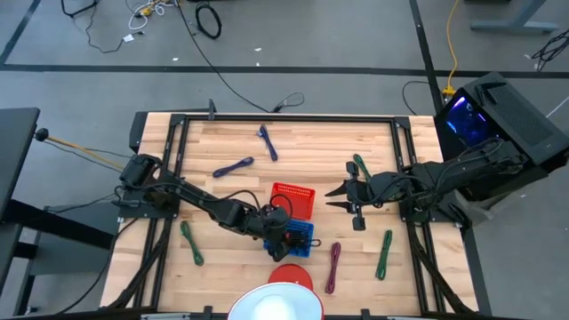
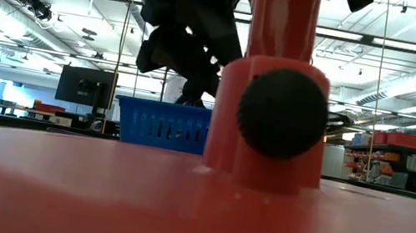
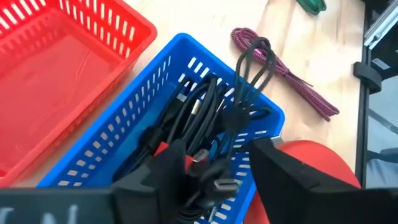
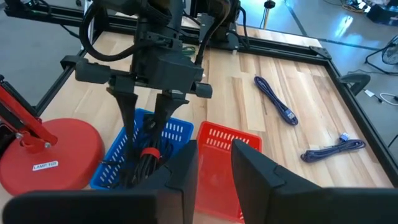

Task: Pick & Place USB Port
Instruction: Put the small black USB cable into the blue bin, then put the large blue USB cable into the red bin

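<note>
I have the left gripper (image 4: 144,102) hanging right over the blue basket (image 3: 134,118), fingers spread apart with nothing pinched between them. Directly below its fingertips a bundle of black USB cables (image 3: 205,143) lies in that basket, one loop sticking up over the basket's rim. A metal plug sits between the two fingers in the left wrist view, loose among the cables. Just beside the left gripper, on the side away from the table's front edge, sits the red basket (image 1: 292,198), touching the blue one. The red lamp base (image 4: 46,152) stands close on the gripper's other side.

My right gripper (image 1: 336,197) hovers well apart from the baskets, pointing toward them, fingers partly spread and holding nothing. A green cable (image 1: 384,252) and a maroon cable (image 1: 333,266) lie on the table (image 1: 311,147) near it.
</note>
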Controlling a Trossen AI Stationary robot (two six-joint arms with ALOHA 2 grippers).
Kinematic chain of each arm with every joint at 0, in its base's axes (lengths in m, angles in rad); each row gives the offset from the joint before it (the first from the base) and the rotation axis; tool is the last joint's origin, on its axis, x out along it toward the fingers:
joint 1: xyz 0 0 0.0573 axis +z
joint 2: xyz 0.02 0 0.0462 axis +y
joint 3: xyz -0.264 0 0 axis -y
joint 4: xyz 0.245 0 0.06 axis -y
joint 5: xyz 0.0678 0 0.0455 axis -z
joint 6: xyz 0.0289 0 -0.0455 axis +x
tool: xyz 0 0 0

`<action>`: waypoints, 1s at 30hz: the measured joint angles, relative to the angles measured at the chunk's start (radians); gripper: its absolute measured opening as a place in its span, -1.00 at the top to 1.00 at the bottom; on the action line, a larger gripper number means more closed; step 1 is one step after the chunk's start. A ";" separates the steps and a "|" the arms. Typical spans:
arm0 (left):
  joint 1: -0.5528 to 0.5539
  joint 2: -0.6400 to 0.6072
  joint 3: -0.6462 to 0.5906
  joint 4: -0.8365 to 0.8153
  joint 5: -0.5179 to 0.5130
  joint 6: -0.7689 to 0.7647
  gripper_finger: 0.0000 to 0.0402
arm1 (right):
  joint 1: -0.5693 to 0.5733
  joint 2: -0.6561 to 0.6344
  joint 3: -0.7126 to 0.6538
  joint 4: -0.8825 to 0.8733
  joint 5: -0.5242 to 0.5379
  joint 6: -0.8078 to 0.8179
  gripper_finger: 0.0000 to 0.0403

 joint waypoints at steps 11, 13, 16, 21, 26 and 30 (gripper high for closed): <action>0.016 0.000 0.000 0.165 -0.009 0.108 -0.06 | 0.000 0.000 0.000 0.000 0.000 0.000 0.51; 0.024 0.000 0.000 0.166 -0.011 0.114 -0.06 | 0.000 0.000 0.000 0.000 0.000 0.000 0.51; 0.038 0.000 0.000 0.126 -0.015 0.115 -0.06 | 0.000 0.000 0.000 -0.009 0.000 0.001 0.51; 0.073 -0.030 -0.001 -0.129 -0.153 0.108 -0.06 | 0.000 0.000 0.000 -0.017 0.000 0.004 0.51; 0.115 -0.113 -0.001 -0.402 -0.302 0.089 -0.05 | 0.000 0.000 0.000 -0.035 0.000 0.015 0.51; 0.143 -0.175 -0.001 -0.612 -0.473 0.074 -0.01 | 0.000 0.001 0.000 -0.039 0.000 0.020 0.51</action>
